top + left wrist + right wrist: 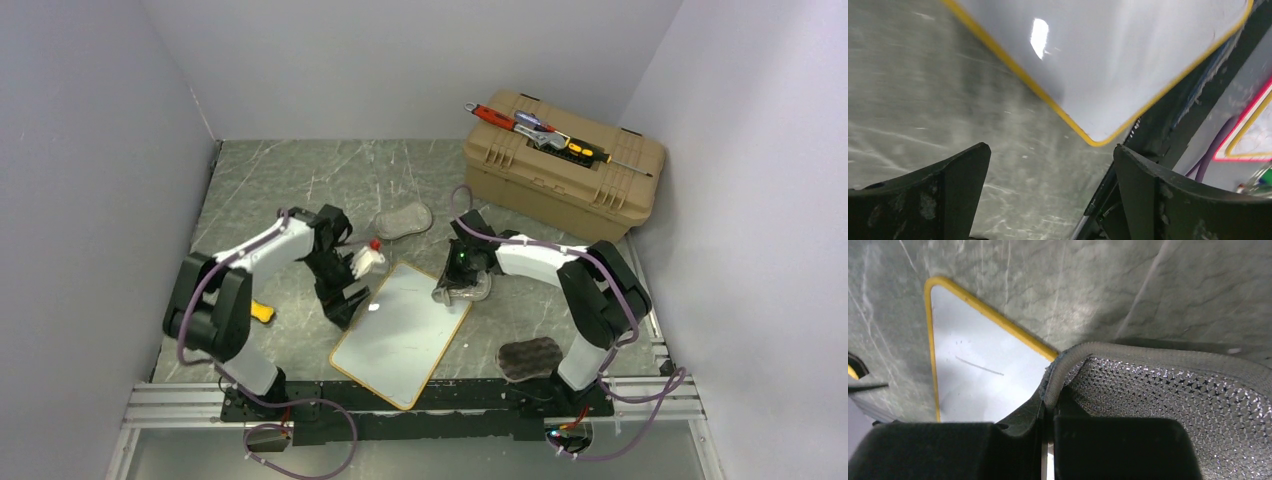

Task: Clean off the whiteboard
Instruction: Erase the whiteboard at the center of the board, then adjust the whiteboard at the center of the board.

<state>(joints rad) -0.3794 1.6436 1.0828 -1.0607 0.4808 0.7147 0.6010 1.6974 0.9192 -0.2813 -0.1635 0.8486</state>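
Note:
The whiteboard (400, 335) lies tilted on the table, white with a yellow frame. A thin dark line (979, 366) remains on the whiteboard (983, 390). My left gripper (347, 305) hangs just off the board's left edge. In the left wrist view the left gripper (1050, 170) stands open with only the table between its fingers, and the whiteboard (1108, 55) shows one corner ahead. My right gripper (452, 292) is at the board's far right edge. There the right gripper (1048, 407) is shut on the rim of a grey mesh sponge (1173, 390).
A small white bottle with a red cap (368, 260) sits by the left arm. A second grey sponge (403, 221) lies behind the board and a dark sponge (528, 357) at the near right. A tan toolbox (560, 170) carries tools. A yellow object (262, 312) lies left.

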